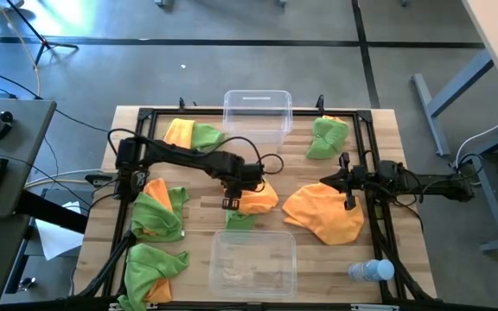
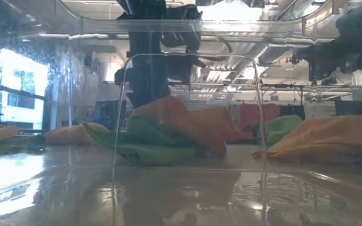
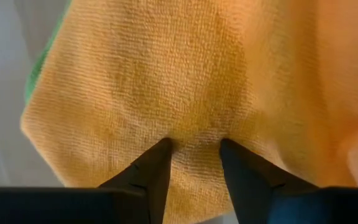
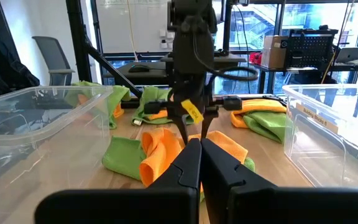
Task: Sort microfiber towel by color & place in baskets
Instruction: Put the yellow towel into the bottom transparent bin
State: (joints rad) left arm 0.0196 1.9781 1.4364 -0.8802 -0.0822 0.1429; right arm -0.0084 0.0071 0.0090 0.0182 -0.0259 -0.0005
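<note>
At the near edge of the table [image 1: 405, 173] sits an empty clear basket [image 1: 252, 263], with a small clear bottle [image 1: 370, 271] lying off to its right. Beside the basket's left end, a green towel [image 1: 150, 263] with orange showing under it is bunched near the corner, and just beyond it lies another green and orange heap [image 1: 156, 212]. Toward the middle of the table the left gripper [image 1: 233, 202] points down onto a small orange towel [image 1: 259, 197] that lies over a green one [image 1: 240, 219]; its wrist camera shows the two fingers [image 3: 151, 171] spread a little apart with their tips pressed into the orange cloth, which is not pinched between them. To the right of that pile a large orange towel [image 1: 325, 212] is spread flat on the wood, and the right gripper [image 1: 325, 182] hangs just at its far edge, fingers closed together and empty, aimed across the table at the left arm. Farther back, a crumpled green towel [image 1: 328, 136] rests near the far right corner and an orange and green pair [image 1: 192, 134] near the far left. Between them, at the far edge, stands the second clear basket [image 1: 257, 113], also with nothing in it. No towel lies in either basket.
</note>
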